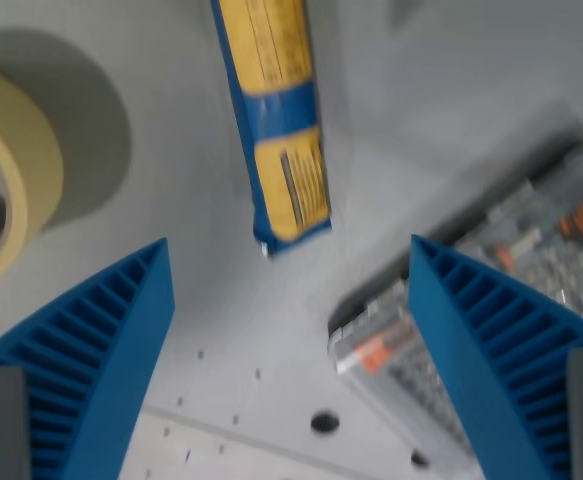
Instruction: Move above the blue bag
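the blue bag point(276, 120) is lying flat on the grey table point(421, 90), a long blue and yellow packet running from the top edge of the wrist view down toward the middle, its lower end pointing at about 6 o'clock and tilting slightly right. it is sitting at 12 o'clock from the gripper point(289, 300), ahead of the gap and not yet under it. the gripper is standing spread wide, its two ribbed blue fingers point(101, 340) framing bare table and pinching nothing. at about 9 o'clock a roll of tape point(16, 190) is resting well apart from the bag. at about 4 o'clock a clear plastic box with grey and orange small parts is lying partly behind the right finger.

judging from this, the approach is underway but unfinished. the next move is calling for travel toward 12 o'clock until the bag is lying centred between the fingers, holding height.
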Controlling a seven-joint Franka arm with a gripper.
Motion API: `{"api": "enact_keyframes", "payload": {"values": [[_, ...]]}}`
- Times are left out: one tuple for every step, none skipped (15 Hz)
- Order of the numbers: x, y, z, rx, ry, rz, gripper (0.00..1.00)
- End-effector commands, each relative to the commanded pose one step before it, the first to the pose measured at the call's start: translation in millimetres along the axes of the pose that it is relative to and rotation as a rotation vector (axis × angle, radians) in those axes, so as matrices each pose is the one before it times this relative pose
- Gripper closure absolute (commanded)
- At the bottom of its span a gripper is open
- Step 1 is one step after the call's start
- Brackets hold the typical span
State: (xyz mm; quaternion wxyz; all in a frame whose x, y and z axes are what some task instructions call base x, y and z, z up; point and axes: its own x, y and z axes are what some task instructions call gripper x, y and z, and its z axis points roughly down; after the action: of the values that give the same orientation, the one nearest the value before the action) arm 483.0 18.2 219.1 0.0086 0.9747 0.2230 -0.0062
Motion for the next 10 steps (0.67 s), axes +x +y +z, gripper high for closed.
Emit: {"api": "enact_keyframes", "payload": {"values": [[15.74, 0.7, 10.54, 0.03031, -0.0114, -0.1251, 0.0], [3.48, -0.05, 4.91, -0.0023, 0.0005, -0.0065, 0.0], [3.27, -0.01, 4.69, -0.00178, 0.0014, -0.006, 0.0], [3.07, 0.02, 4.42, -0.00255, -0.0005, -0.0016, 0.0], [2.89, 0.03, 4.11, -0.00342, 0.0017, -0.0024, 0.0], [2.7, 0.02, 3.79, -0.00182, -0.0021, -0.004, 0.0], [2.5, 0.02, 3.48, -0.00223, -0.0004, -0.0023, 0.0], [2.33, 0.03, 3.16, -0.00235, -0.0008, 0.0004, 0.0], [2.14, 0.02, 2.9, -0.00241, -0.001, 0.0006, 0.0], [1.96, 0.0, 2.6, -0.00279, 0.0005, -0.0011, 0.0]]}}
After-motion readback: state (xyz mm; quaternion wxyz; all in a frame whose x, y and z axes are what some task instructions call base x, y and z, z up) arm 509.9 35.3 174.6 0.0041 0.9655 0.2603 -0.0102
